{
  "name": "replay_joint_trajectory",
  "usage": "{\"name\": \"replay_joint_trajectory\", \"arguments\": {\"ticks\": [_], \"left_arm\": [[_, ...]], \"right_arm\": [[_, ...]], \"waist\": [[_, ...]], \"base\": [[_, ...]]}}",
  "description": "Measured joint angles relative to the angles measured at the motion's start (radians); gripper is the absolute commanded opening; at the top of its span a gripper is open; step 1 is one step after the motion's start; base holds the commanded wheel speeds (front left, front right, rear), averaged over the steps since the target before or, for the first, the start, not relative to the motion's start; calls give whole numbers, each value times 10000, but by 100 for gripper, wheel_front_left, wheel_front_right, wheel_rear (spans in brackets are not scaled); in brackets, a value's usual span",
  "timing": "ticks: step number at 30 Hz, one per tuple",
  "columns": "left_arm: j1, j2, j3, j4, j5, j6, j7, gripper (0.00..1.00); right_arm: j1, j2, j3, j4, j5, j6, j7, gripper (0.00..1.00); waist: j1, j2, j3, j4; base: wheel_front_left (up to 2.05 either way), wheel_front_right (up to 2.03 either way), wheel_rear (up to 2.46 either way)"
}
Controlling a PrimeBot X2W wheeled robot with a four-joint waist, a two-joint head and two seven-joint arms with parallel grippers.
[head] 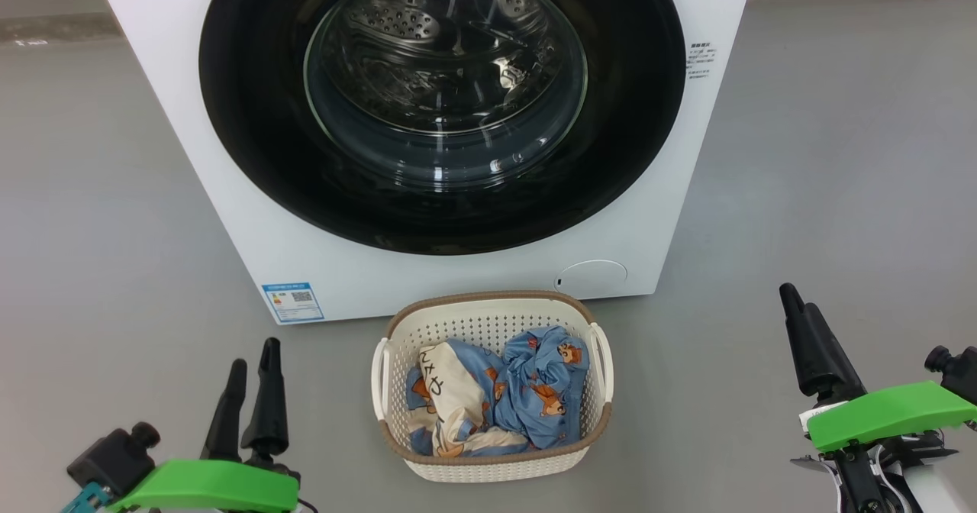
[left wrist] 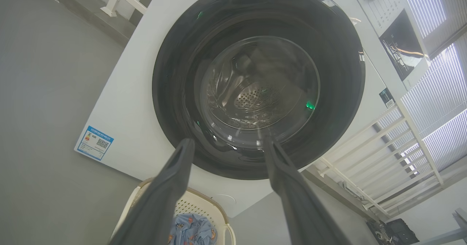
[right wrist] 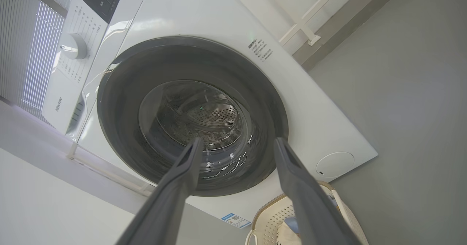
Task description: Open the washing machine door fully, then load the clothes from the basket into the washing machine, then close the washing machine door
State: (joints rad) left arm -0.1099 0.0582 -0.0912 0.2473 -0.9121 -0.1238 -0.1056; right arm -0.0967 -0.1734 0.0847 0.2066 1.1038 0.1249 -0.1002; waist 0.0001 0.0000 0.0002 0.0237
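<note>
Grey floor, washing machine shut, left fingers, right fingers both spread, empty

head: looking down | wrists: level, looking ahead | shared: washing machine door

From my remote seat this reads as a home laundry corner or utility room. A white front-loading washing machine stands directly on a smooth grey floor, with a round dial and printed lines on its control panel and a blue energy label low on its front. A small perforated basket of bear-print clothes sits just before it. Beside the machine, my left wrist camera catches slatted window blinds and a white railed rack.
</note>
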Motion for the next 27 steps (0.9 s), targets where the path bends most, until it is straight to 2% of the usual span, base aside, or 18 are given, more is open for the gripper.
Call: {"name": "replay_joint_trajectory", "arguments": {"ticks": [18,27], "left_arm": [[-205,-82,-69,4,2422,-2,-535,100],[-362,-61,-245,192,3731,-17,-800,100]], "right_arm": [[-388,-516,725,514,-2878,0,-556,100],[-512,-660,1005,621,-3787,0,-790,100]], "waist": [[0,0,-32,-20],[0,0,-50,26]], "base": [[0,0,0],[0,0,0]]}}
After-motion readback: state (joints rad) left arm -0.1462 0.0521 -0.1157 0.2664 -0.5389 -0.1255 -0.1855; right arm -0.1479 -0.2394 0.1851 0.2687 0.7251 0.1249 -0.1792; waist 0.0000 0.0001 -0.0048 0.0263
